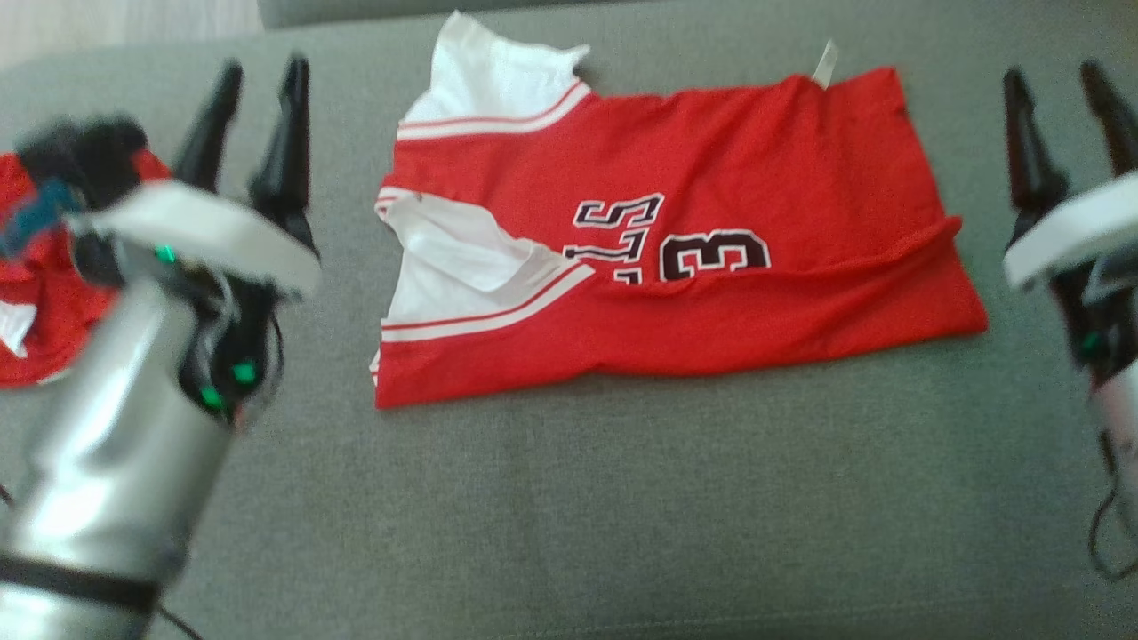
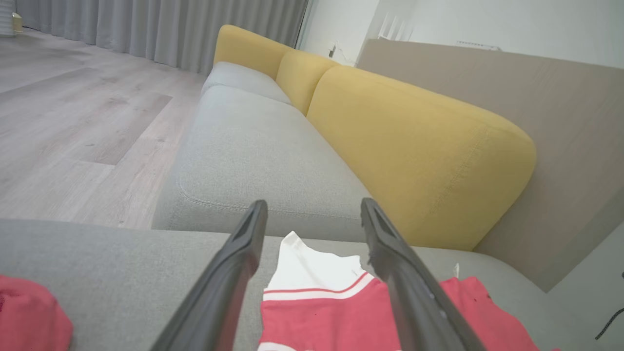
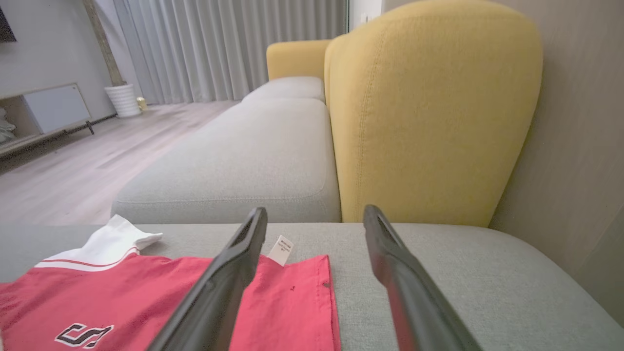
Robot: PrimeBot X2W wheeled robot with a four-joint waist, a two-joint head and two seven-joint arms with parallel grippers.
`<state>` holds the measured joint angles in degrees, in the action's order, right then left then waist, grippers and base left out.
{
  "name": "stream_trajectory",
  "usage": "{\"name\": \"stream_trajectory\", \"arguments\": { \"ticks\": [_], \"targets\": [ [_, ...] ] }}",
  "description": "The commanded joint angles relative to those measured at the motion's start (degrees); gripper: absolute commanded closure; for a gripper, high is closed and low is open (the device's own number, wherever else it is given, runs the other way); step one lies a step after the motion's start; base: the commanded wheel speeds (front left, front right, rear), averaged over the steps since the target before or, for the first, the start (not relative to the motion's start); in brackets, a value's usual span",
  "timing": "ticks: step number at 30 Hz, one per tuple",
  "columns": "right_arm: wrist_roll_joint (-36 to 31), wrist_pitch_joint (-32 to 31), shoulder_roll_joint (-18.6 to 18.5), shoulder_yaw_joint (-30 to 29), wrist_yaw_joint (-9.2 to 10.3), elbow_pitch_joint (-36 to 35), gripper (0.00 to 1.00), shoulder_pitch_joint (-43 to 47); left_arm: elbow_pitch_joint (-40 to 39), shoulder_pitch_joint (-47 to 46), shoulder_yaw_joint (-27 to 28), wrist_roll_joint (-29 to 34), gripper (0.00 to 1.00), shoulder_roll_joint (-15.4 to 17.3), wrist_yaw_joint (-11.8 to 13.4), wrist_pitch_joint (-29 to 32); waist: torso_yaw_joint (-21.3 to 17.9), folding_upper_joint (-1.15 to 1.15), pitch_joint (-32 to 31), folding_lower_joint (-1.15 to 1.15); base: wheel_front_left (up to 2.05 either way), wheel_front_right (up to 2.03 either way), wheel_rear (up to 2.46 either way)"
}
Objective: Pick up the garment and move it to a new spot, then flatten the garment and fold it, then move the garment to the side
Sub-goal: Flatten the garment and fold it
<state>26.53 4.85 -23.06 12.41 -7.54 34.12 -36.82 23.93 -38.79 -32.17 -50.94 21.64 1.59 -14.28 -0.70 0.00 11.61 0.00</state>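
A red jersey [image 1: 711, 222] with white sleeves, white and red stripes and black-and-white lettering lies folded in a rough rectangle on the grey sofa seat [image 1: 622, 516]. A white care tag [image 1: 827, 64] sticks out at its far edge. My left gripper [image 1: 260, 73] hovers open to the jersey's left, nothing between its fingers. My right gripper [image 1: 1058, 80] hovers open to the jersey's right, also empty. The left wrist view shows the white sleeve [image 2: 312, 270] between my fingers, below them. In the right wrist view the jersey [image 3: 146, 302] lies to the lower left.
Another red garment [image 1: 36, 293] lies crumpled at the far left, partly behind my left arm, also in the left wrist view [image 2: 29, 314]. Yellow sofa backrests [image 2: 419, 151] rise past the far edge. More grey seat cushions [image 3: 243, 156] and wooden floor [image 2: 73, 122] lie beyond.
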Motion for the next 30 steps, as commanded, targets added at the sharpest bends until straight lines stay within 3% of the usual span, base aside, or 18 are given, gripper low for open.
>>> {"name": "stream_trajectory", "arguments": {
  "ticks": [1,6,16,22,30],
  "targets": [
    [-0.6,2.4,-0.1,0.8,0.05,-2.1,0.00,1.6,-2.3,0.5,3.4,0.6,0.00,1.1,0.5,-0.6,-0.1,0.00,-2.2,0.00,0.00,0.00,0.00],
    [-5.1,8.8,1.3,1.4,0.05,-5.3,0.00,6.8,-10.3,10.3,13.1,7.2,0.00,-3.7,2.0,-0.7,-0.3,0.00,-4.7,0.00,0.00,0.00,0.00],
    [-13.9,10.1,9.0,-7.1,0.05,-19.0,0.00,20.2,-15.0,27.0,22.4,20.5,0.00,-16.2,-1.1,-0.7,-0.9,0.00,-7.5,0.00,0.00,0.00,0.00],
    [-16.0,10.1,13.5,-10.1,0.05,-22.7,0.00,25.9,-13.0,31.3,26.8,24.3,0.00,-18.4,-3.4,-0.7,-2.1,0.00,-7.6,0.00,0.00,0.00,0.00],
    [-16.5,10.1,14.2,-11.5,0.05,-23.7,0.00,28.0,-10.8,31.4,26.9,25.6,0.00,-18.7,-4.4,-0.7,-3.4,0.00,-7.4,0.00,0.00,0.00,0.00]
  ]
}}
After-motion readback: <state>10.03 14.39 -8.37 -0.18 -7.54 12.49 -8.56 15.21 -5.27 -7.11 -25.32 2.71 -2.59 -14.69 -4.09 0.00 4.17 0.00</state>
